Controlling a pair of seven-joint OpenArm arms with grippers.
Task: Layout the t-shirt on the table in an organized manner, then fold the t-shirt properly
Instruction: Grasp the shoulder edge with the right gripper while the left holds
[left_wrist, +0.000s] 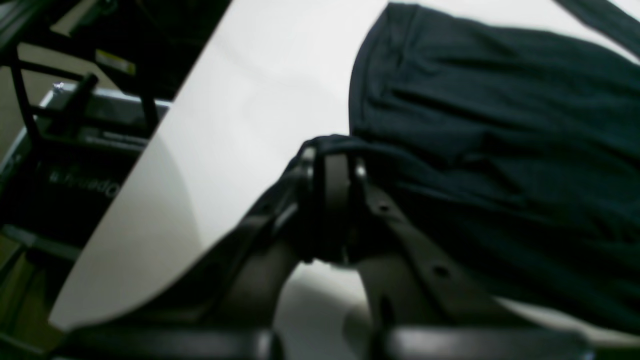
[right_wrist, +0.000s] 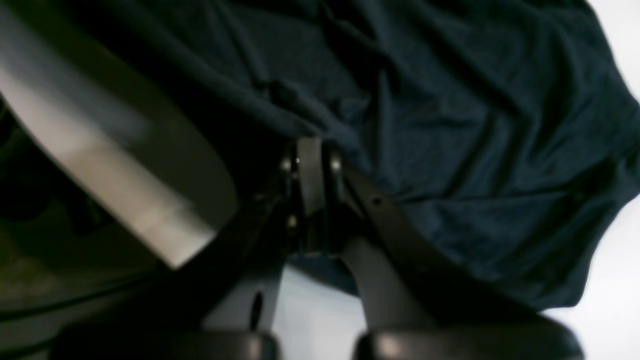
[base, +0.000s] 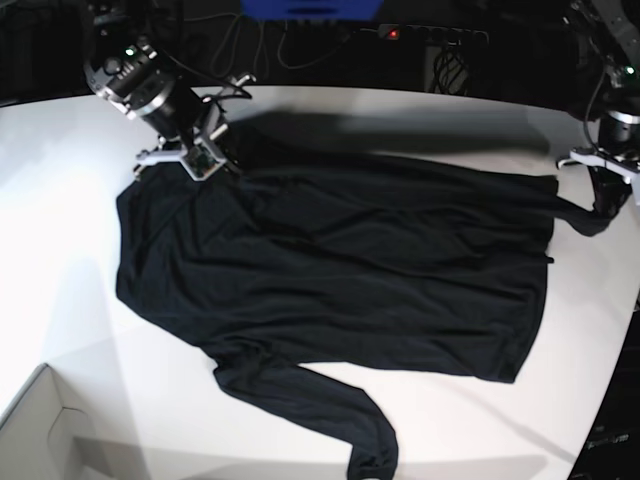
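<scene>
Two grippers pinch opposite ends of the t-shirt (base: 340, 270), which lies spread on the counter (base: 60, 180) with its long axis running between them. The right gripper (base: 205, 160) is clamped on cloth at the shoulder end, and the left gripper (base: 603, 212) is clamped on a bunched corner at the hem end. One sleeve trails from the t-shirt toward the counter's near edge.

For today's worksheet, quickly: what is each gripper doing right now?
Left gripper: closed, pinching the t-shirt.
Right gripper: closed, pinching the t-shirt too.
</scene>
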